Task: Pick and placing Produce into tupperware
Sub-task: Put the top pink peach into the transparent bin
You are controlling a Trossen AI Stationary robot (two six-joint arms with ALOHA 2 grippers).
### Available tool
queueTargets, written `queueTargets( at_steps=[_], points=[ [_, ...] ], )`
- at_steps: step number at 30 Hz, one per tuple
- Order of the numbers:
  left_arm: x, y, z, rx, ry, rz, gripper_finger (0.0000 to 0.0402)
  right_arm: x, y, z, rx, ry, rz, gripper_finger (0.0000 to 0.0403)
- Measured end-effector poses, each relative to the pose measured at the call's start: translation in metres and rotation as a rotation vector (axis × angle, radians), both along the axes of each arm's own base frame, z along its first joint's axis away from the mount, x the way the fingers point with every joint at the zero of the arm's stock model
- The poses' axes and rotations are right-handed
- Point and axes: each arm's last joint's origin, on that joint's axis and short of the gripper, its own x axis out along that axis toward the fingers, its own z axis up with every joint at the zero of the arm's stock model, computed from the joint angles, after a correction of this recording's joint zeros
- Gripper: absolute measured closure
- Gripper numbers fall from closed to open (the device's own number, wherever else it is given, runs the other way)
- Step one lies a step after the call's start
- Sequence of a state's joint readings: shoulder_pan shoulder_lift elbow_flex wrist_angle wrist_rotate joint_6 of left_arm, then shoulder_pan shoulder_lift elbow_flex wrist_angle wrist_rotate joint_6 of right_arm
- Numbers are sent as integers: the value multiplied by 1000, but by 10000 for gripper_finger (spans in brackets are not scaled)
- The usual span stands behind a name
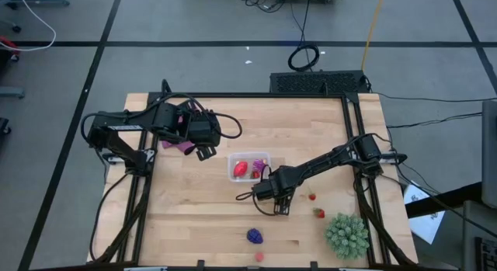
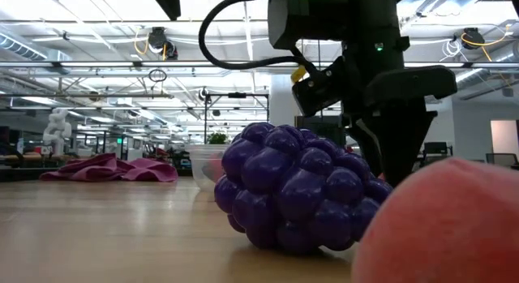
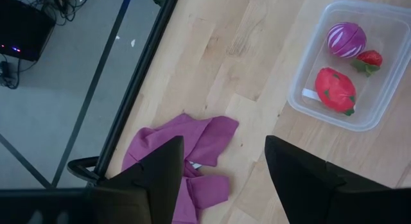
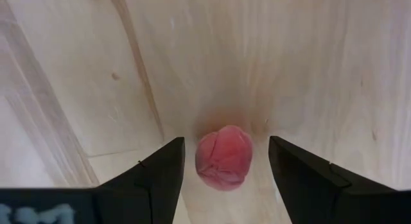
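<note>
Over to the right gripper [image 1: 277, 201], hanging at 5 o'clock from the tupperware [image 1: 231, 165], jaws spread wide, nothing pinched. Framed between its fingers in the right wrist view, 1 small pink-red toy fruit [image 4: 223, 157] on bare wood, no contact visible on either side. Likely light, hard and smooth, so prone to rolling or squirting out: best taken square across the widest middle, closing gently, not near the rounded top. Already in the tub: 3 pieces, with a red strawberry-like fruit [image 3: 335, 89] and a magenta one [image 3: 346, 40] among them. Waiting at 6 o'clock, the purple grape cluster [image 1: 255, 236]. Left gripper [image 1: 203, 149] idle at 10 o'clock, beside the pink cloth [image 1: 185, 144], jaws also apart and empty.
</note>
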State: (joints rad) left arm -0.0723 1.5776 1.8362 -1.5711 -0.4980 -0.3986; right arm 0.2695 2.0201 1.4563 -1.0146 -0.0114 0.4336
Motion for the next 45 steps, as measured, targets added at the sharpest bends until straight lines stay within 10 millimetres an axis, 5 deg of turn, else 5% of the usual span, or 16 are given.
queueTargets(
  at_steps=[24,33,38,45],
  points=[
    [0,0,0,-1,-1,3,179,-2,-1,0,-16,21,-9,292],
    [0,0,0,-1,-2,3,179,-6,-2,3,-27,54,-18,299],
    [0,0,0,1,2,-4,179,-10,-3,22,-17,6,-45,299],
    [0,1,0,15,17,-26,179,-20,-9,73,-8,-191,-92,299]
  ],
)
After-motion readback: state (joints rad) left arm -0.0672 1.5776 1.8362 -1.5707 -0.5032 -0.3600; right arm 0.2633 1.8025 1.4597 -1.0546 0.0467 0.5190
